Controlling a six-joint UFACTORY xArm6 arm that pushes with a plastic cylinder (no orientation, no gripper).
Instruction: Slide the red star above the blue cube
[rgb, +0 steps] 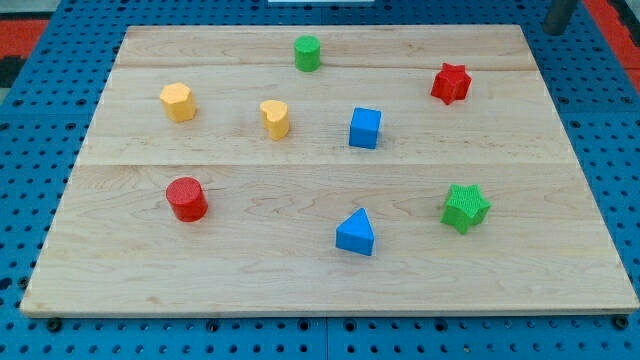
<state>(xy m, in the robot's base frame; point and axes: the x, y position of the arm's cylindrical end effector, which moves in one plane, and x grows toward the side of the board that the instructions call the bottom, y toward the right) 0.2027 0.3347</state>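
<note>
Approach step, I judge: red star (451, 83) sits up and to the view's right of blue cube (365, 128), well apart. My tip isn't visible; next, push star leftward.

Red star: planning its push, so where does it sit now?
The red star sits toward the board's top right in the camera view, up and right of the blue cube, apart from it.

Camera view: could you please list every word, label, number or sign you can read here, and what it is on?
None: no readable text shows on the wooden board, on the blue pegboard beneath it, or on any block, including the red star and the blue cube. My tip carries none either.
</note>
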